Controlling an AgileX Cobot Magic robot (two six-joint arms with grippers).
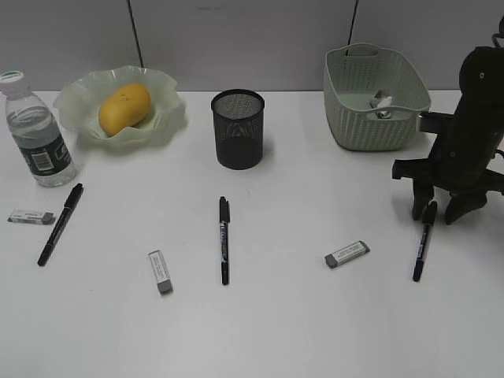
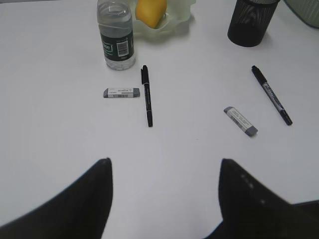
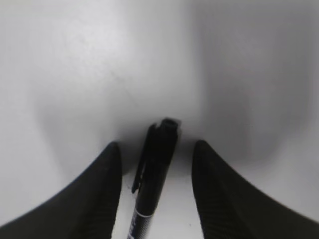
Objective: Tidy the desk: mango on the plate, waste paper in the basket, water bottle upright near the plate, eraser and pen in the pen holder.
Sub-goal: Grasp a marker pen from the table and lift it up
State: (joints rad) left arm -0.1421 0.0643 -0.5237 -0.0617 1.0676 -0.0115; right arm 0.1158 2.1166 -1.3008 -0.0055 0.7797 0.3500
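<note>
My right gripper [image 1: 439,211] is open and low over the desk [image 1: 283,331]. Its fingers straddle the cap end of the rightmost black pen [image 1: 424,242] without touching it; the right wrist view shows the gripper [image 3: 155,144] with gaps on both sides of the pen [image 3: 152,189]. My left gripper [image 2: 164,164] is open and empty above the desk. The mango [image 1: 124,108] lies on the plate [image 1: 169,118]. The water bottle [image 1: 35,130] stands upright left of the plate. The waste paper [image 1: 383,104] lies in the basket [image 1: 354,118]. The pen holder [image 1: 238,128] stands at mid-back.
Two more pens lie on the desk, at left [image 1: 60,224] and in the middle [image 1: 224,239]. Three erasers lie at far left [image 1: 31,216], centre-left [image 1: 160,271] and centre-right [image 1: 346,253]. The left wrist view shows an eraser [image 2: 121,92] and a pen [image 2: 147,94] near the bottle [image 2: 116,40].
</note>
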